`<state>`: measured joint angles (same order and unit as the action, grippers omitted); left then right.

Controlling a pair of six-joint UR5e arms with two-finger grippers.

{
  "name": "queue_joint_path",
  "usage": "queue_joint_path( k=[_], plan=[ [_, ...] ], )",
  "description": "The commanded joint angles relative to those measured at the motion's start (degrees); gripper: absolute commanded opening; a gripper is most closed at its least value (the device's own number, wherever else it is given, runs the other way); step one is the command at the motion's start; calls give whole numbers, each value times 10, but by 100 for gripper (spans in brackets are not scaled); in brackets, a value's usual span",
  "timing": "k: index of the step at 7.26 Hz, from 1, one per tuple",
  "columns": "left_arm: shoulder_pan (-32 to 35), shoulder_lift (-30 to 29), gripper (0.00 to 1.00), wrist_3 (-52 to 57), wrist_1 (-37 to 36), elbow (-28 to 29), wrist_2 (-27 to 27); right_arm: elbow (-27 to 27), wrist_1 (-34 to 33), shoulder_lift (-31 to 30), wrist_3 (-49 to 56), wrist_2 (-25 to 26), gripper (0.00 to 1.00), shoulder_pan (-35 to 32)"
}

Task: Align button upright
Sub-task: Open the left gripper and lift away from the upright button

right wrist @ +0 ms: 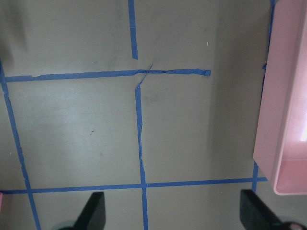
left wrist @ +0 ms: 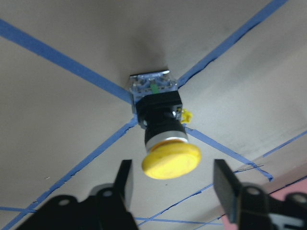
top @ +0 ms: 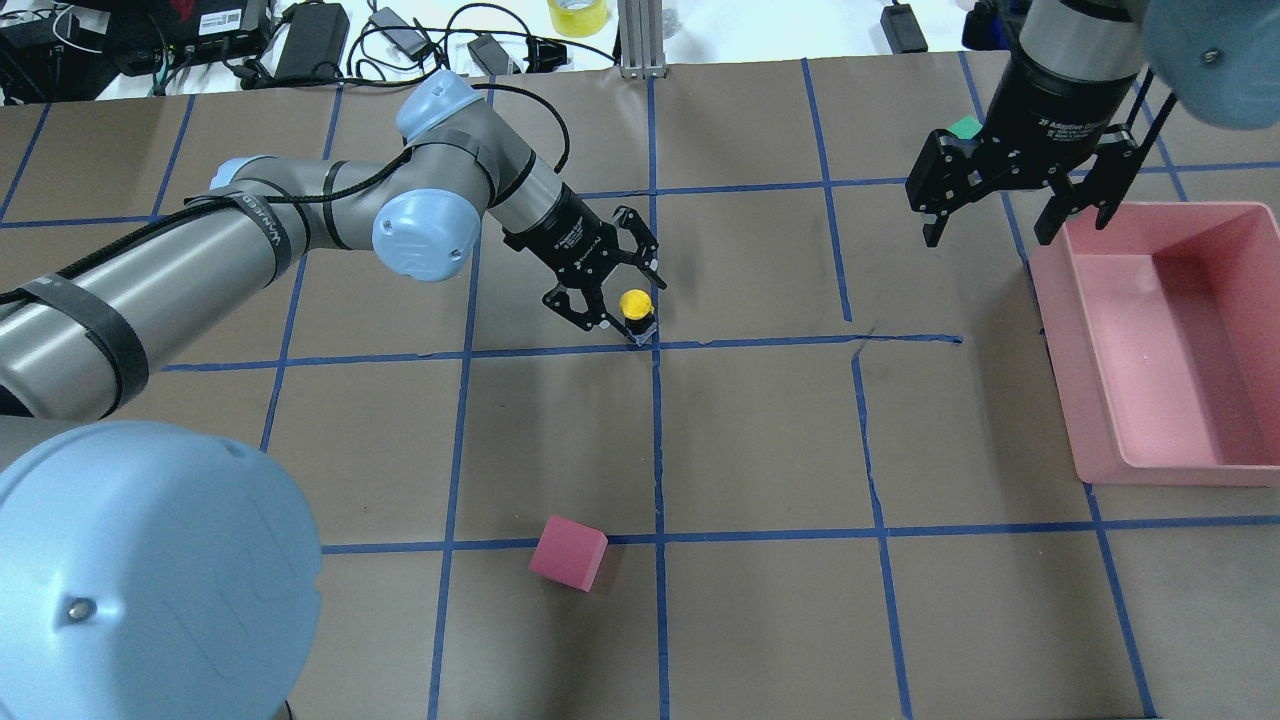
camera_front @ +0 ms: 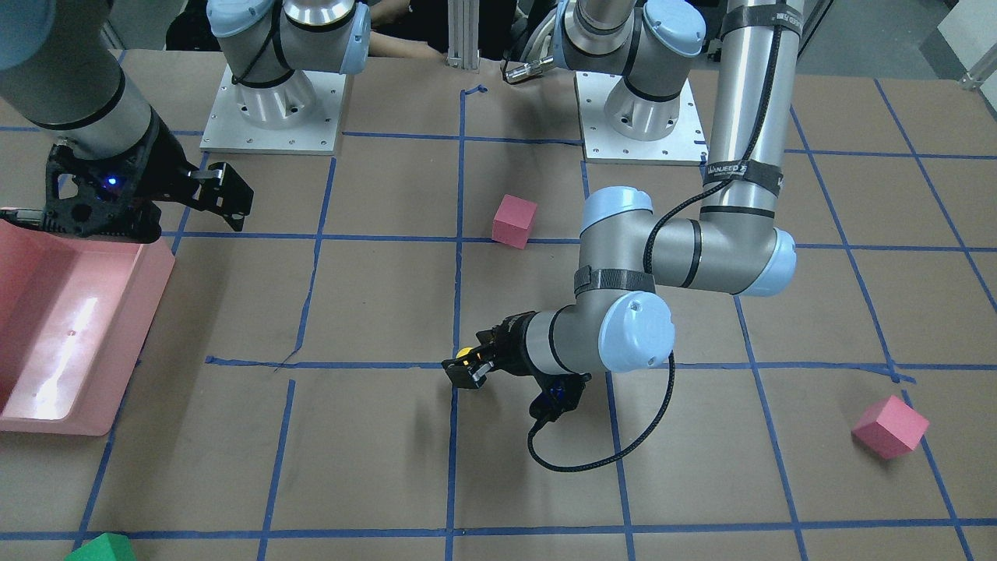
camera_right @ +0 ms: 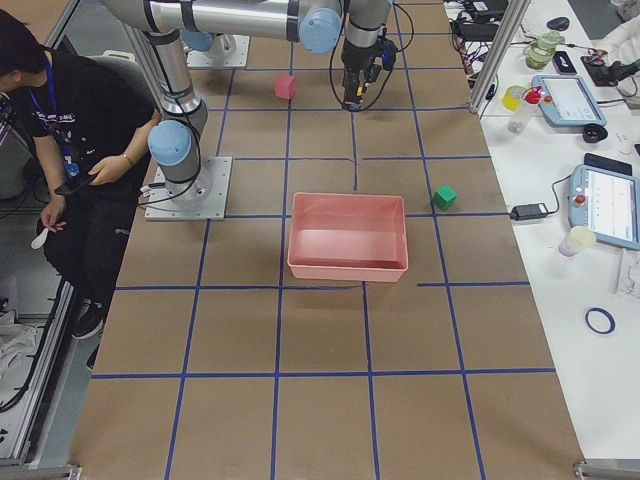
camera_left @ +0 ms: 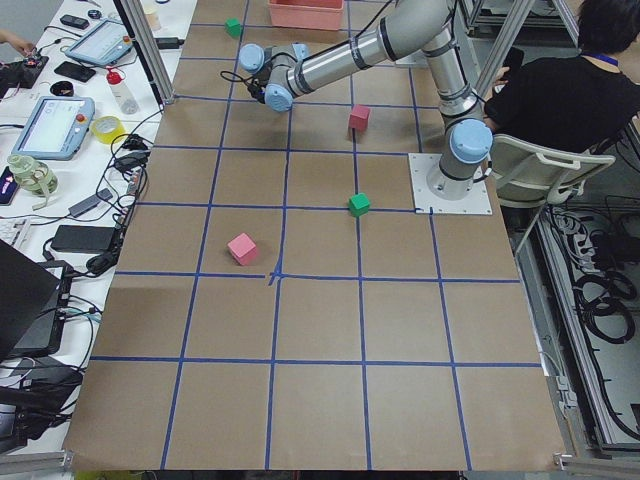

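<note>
The button (top: 636, 302) has a yellow mushroom cap, a black neck and a clear-grey base. It stands upright on a crossing of blue tape lines at mid-table. It also shows in the front view (camera_front: 464, 353) and in the left wrist view (left wrist: 165, 129). My left gripper (top: 628, 303) is low over the table and open. Its fingers (left wrist: 123, 179) stand on either side of the yellow cap without touching it. My right gripper (top: 990, 235) is open and empty, held above the table beside the pink bin; it shows in the right wrist view (right wrist: 175, 215).
A pink bin (top: 1165, 465) stands on my right, also seen in the front view (camera_front: 144, 327). One pink cube (top: 568, 553) lies near my base, another (camera_front: 890, 426) far on my left. A green cube (top: 965, 127) sits behind the right gripper.
</note>
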<state>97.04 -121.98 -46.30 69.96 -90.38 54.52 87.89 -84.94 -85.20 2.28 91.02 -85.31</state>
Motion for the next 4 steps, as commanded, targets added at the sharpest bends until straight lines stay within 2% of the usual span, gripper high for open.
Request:
queue_joint_path(
  k=[1,2,3,4],
  plan=[
    [-3,31,100,2,0,10,45,0,0,0,0,0,100,1],
    [0,64,100,8,0,12,99,0,-5,0,5,7,100,2],
    [-1,100,100,23,6,12,110,0,-1,-1,4,7,100,2],
    [0,130,100,84,4,3,215,0,1,-1,4,7,100,2]
  ],
)
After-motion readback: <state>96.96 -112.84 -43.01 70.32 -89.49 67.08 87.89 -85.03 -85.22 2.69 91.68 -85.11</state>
